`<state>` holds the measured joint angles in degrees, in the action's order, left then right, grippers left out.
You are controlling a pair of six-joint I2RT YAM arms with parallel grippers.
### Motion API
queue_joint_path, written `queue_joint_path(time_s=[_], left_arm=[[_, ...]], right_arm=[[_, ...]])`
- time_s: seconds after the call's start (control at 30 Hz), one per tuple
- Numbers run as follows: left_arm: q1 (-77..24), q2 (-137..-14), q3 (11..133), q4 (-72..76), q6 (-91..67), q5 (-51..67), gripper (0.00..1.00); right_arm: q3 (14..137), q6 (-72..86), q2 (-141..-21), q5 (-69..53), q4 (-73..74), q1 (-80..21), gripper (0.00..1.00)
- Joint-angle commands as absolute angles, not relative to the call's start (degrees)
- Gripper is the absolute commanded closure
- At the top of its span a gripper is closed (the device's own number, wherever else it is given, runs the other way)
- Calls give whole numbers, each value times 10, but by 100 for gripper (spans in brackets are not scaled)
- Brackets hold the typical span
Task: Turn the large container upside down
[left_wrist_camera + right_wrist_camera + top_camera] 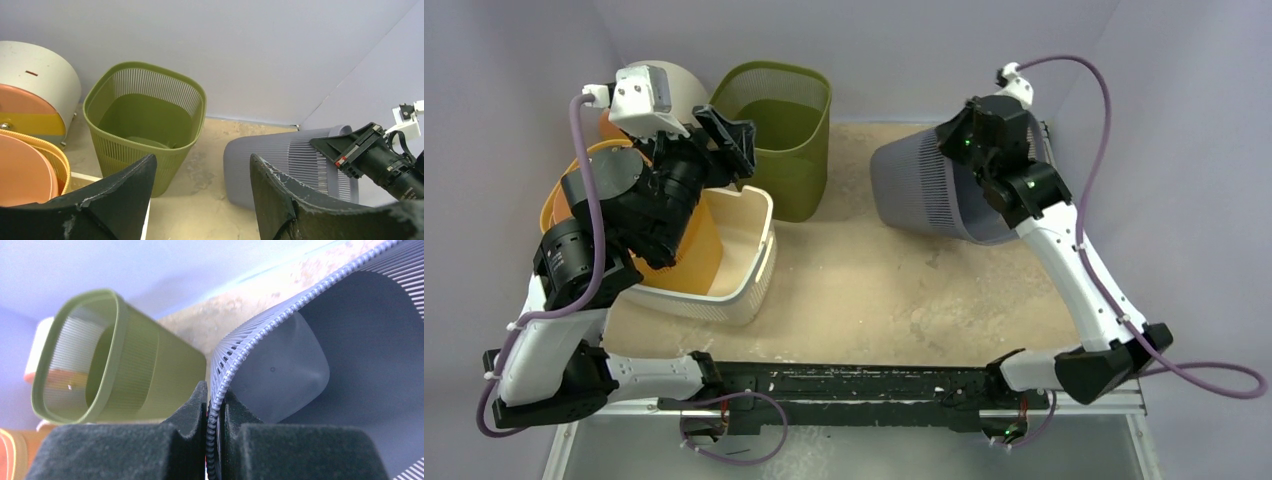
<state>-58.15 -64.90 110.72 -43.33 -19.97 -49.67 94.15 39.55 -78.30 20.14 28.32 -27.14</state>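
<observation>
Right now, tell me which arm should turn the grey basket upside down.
Right. The right gripper is shut on the rim of the grey basket, which lies tilted on its side. The left gripper hangs open and empty above the white tub, apart from the basket.

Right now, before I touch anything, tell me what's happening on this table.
The right end effector is shut on the rim of the grey slatted bin, one finger inside and one outside. The bin is tipped far over, its mouth toward the right arm, not yet upside down. The left end effector is open and holds nothing, raised over the white tub and orange container on the left. The green bin stands upright at the back.
</observation>
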Motion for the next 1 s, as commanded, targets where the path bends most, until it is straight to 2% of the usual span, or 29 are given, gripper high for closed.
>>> queue_joint_path(time_s=[0.0, 0.23, 0.4, 0.5, 0.63, 0.83, 0.97], left_arm=[[-582, -658, 1143, -442, -199, -475, 34], [-582, -683, 1175, -462, -202, -460, 34], [-582, -697, 1180, -465, -203, -454, 34], [-582, -709, 1187, -469, -202, -456, 34], [-582, -737, 1214, -481, -194, -456, 34], [-582, -774, 1245, -490, -183, -469, 34], [-581, -789, 1240, -485, -182, -471, 34]], right_arm=[[859, 467, -722, 191, 34, -227, 100], [663, 602, -700, 112, -278, -139, 100], [642, 611, -725, 119, -418, -113, 100], [612, 675, -746, 100, -517, -84, 100], [578, 796, -831, 26, -718, -42, 100], [623, 915, -989, -105, -960, -17, 100], [635, 1059, -1136, -114, -1149, -3, 100]])
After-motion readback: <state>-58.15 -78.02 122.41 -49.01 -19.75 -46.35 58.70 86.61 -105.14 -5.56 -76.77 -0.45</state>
